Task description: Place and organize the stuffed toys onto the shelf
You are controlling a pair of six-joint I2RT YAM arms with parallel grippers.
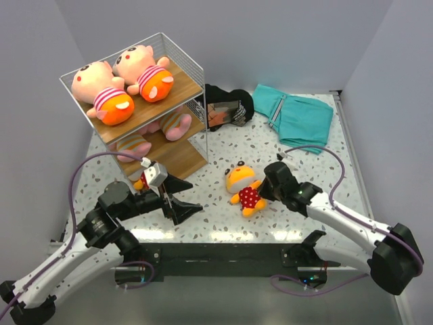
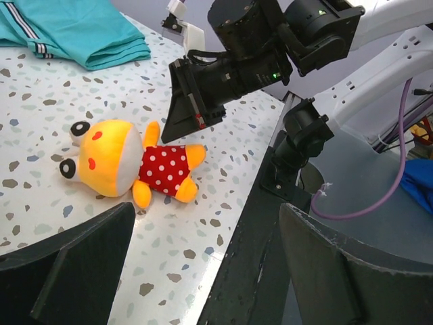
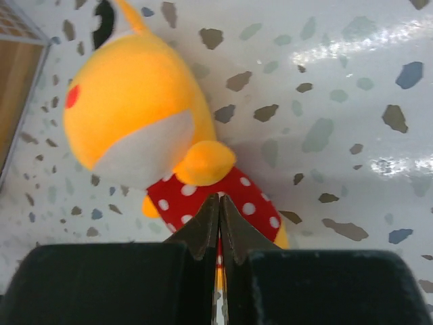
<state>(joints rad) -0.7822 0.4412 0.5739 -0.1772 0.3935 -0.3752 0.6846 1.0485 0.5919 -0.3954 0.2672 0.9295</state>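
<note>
Broadly, under everything: speckled table (image 1: 270,152).

At its back left, shelf (image 1: 193,68), white wire sides, wooden boards, by far the biggest thing on the table.

At back right, folded teal cloth (image 1: 301,115), flat on the table. Just left of it, black bundle (image 1: 226,107), close beside the shelf's right side.

On the shelf's top board, two pink toys (image 1: 101,91), side by side and touching, in striped tops and orange shorts, heads toward the back left. On the board below, two more striped ones, mostly hidden by the board above.

Near the middle front, on the bare table and well clear of the shelf: yellow toy (image 1: 245,188), face up, in a red dotted outfit, head toward the back.

Left of that toy and apart from it, left gripper (image 1: 184,196), spread wide, holding nothing, high over the table in front of the shelf.

Hard against the toy's right side, right gripper (image 3: 218,200), pinched fully together, tips touching the red outfit just below one yellow arm. Impossible to tell whether any fabric caught between the tips.
</note>
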